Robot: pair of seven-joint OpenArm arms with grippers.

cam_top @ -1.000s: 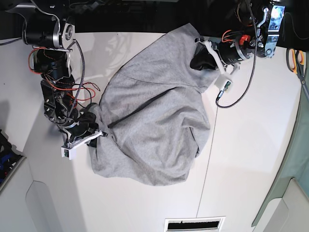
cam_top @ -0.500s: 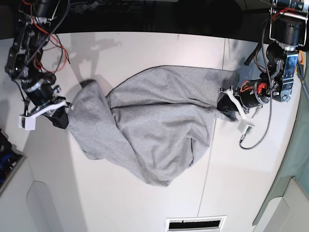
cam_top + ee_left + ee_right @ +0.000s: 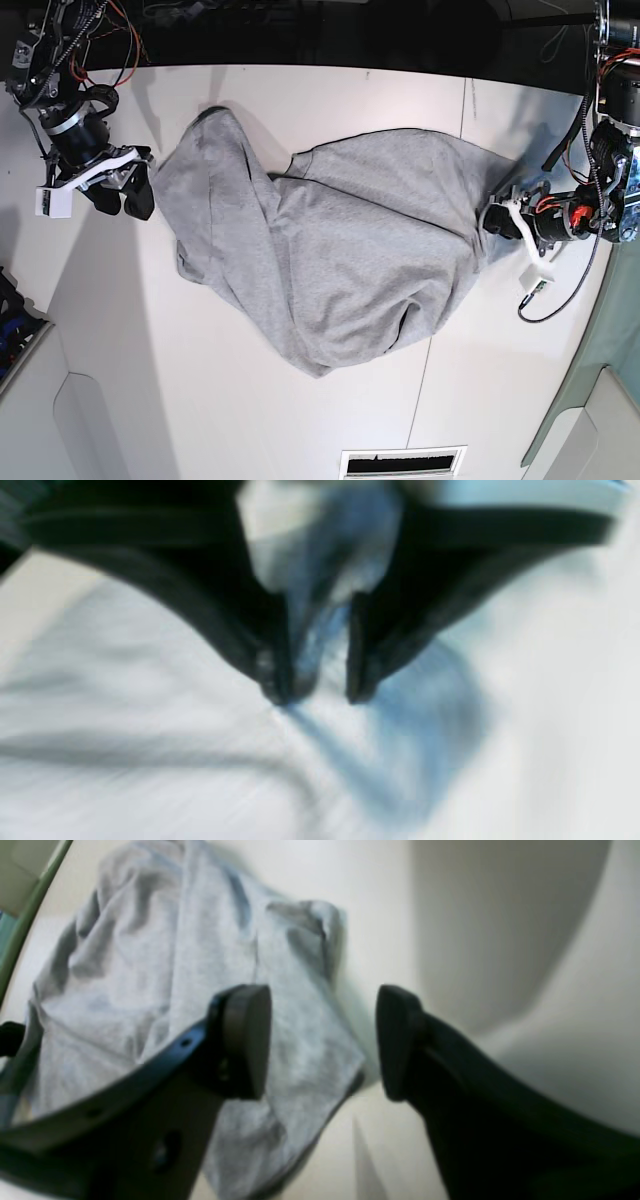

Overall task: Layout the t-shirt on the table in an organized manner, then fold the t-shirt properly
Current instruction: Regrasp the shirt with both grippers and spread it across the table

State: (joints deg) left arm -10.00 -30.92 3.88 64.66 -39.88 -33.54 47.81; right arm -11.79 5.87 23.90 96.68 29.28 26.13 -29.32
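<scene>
Base view, left to right: right gripper (image 3: 128,192) at the far left, just beside the left edge of the t-shirt (image 3: 340,250), fingers spread, nothing between them. Grey shirt sprawled across the middle of the white table (image 3: 300,420), rumpled, stretched wide from one gripper to the other, with one lobe rising toward the upper left and a rounded bulge hanging toward the lower middle. No lettering showing. Thin dark seam line (image 3: 420,400) running down the tabletop right of centre, passing under the cloth. Left gripper (image 3: 497,220) at the right end of the shirt, right at the cloth's edge; jaw state hard to read from above.

Right wrist view: two dark round pads (image 3: 247,1040) standing well apart, with nothing clamped; the shirt (image 3: 175,990) heaped behind and below the left pad, bare table (image 3: 500,940) behind the right one.

Left wrist view, heavily blurred: two black fingers (image 3: 270,645) with a narrow gap between the tips, hovering over or touching pale cloth (image 3: 150,730); fabric seemingly bunched up in the gap, but gripped or merely behind it, cannot tell.
</scene>
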